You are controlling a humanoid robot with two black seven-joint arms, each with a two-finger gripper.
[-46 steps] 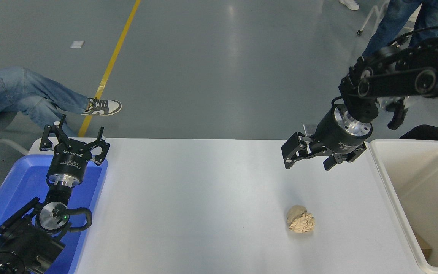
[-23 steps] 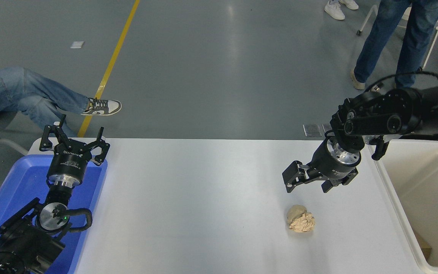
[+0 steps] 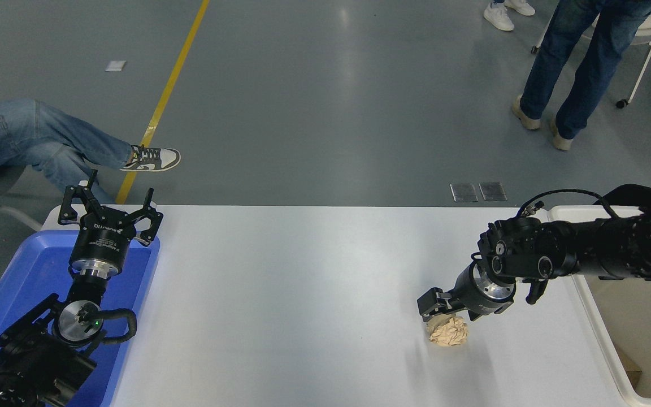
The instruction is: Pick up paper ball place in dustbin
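Note:
The tan crumpled paper ball (image 3: 448,332) lies on the white table (image 3: 303,294), right of centre near the front. My right gripper (image 3: 450,314) has come down right over the ball's far side, open, with one finger at the ball's left and the other hidden behind the wrist. The off-white dustbin (image 3: 597,316) stands at the table's right edge, partly covered by my right arm. My left gripper (image 3: 109,213) is parked open at the lower left above the blue tray.
A blue tray (image 3: 14,282) sits at the table's left end under my left arm. A seated person's legs show at the far left, and a standing person's legs at the top right.
My right arm has dropped from high above the table down and slightly forward to the paper ball. The ball and my left arm have not moved.

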